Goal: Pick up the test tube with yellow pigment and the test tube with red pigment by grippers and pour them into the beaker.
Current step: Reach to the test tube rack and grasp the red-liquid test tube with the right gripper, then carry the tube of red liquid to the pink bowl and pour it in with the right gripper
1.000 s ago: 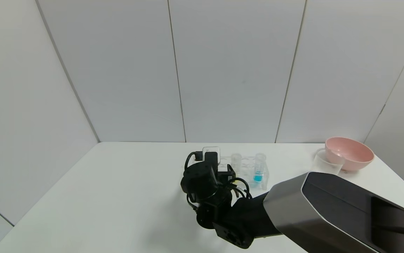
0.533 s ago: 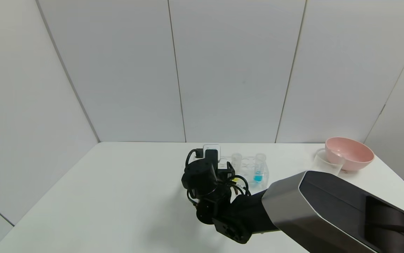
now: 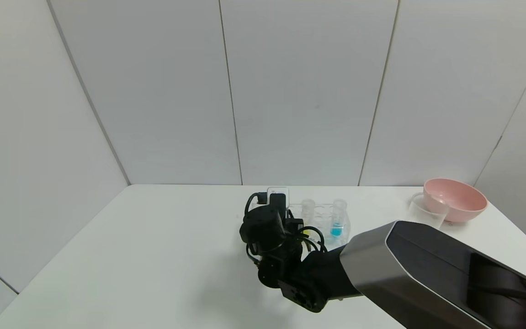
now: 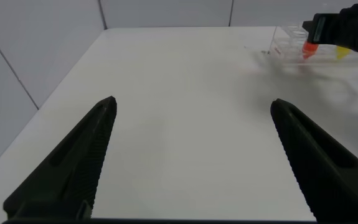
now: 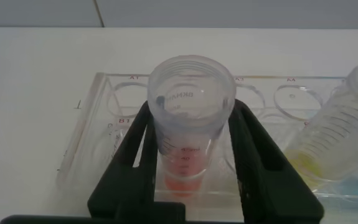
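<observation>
My right gripper (image 5: pixel 191 168) has its fingers (image 5: pixel 263 168) set on either side of the test tube with red pigment (image 5: pixel 188 124), which stands upright in the clear rack (image 5: pixel 98 134) on the white surface (image 3: pixel 153 246); they look pressed against its wall, just below the threaded mouth, so I judge them clenched on it. The tube is thin clear plastic with only a little red-orange liquid at its tip, so I expect it to be very light, stiff and smooth. It could slip or swivel between my narrow fingers, and the open mouth means any tilt on the way risks a spill. Holding high on the upper body, as here, should let it come straight up out of its well. The test tube with yellow pigment (image 5: pixel 340 143) stands just beside it in the same rack, close enough to knock. The beaker (image 3: pixel 423 211) stands well apart toward my right, touching or just in front of the pink bowl (image 3: pixel 457 198). My left gripper (image 4: pixel 191 162) hangs idle over bare surface, fingers spread wide and holding nothing.
</observation>
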